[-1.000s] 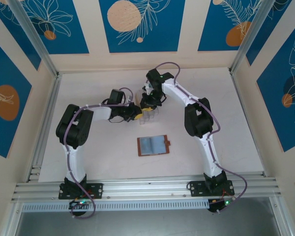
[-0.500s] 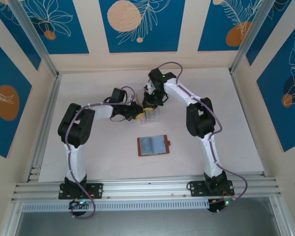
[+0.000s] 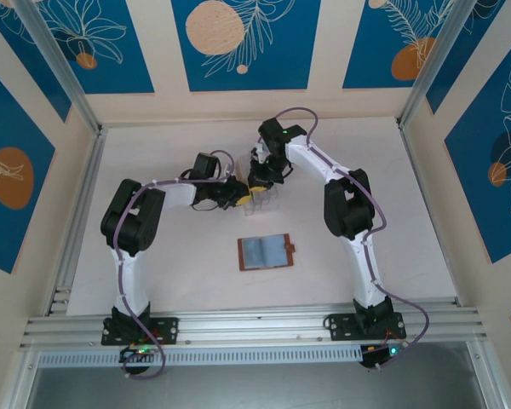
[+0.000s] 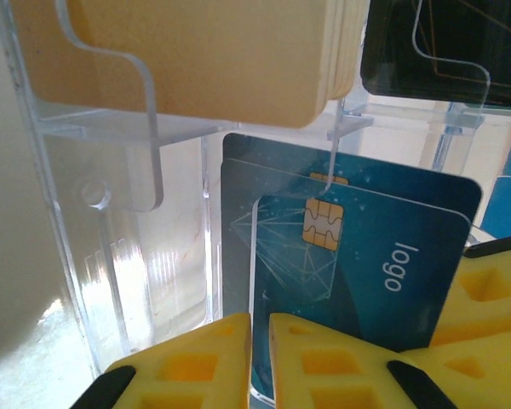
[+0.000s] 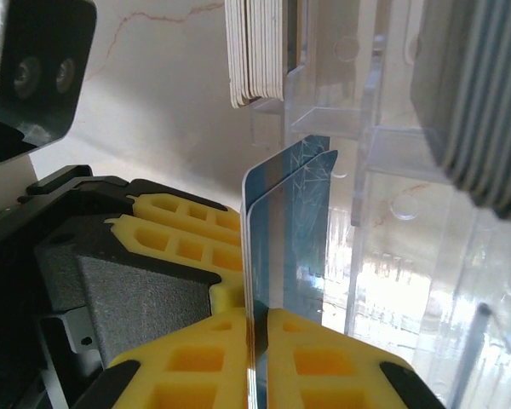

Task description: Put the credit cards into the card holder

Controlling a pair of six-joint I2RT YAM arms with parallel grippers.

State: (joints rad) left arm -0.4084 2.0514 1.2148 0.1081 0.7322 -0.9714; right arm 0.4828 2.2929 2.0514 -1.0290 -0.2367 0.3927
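Right claw (image 5: 257,319) was clenched on the edge of a blue card (image 5: 285,230); the card sat behind the front lip of the clear rack (image 5: 383,162). 2 blue edges met the jaws; couldn't tell if 1 or both were pinched. Left claw (image 4: 260,331) was closed to a thin slit at the rack's left side; couldn't tell if it nipped the clear wall or just braced it. Other credit cards (image 4: 196,51) sat in the rack; a cream stack up top, a black one (image 4: 426,43) right of it. A brown-edged wallet or notebook lay open on the desk (image 3: 170,281), near of the rack, between the 2 arms, apart from both claws.

Step in hand, my read: set the blue card into its slot. To do it well:
- push straight along the slot with no twist, else the card binds on the clear lip;
- left claw should pin the rack so it can't tip or slide;
- check for a double pick; seat the 2nd card too if so;
- then let go of the card in the rack's slot.
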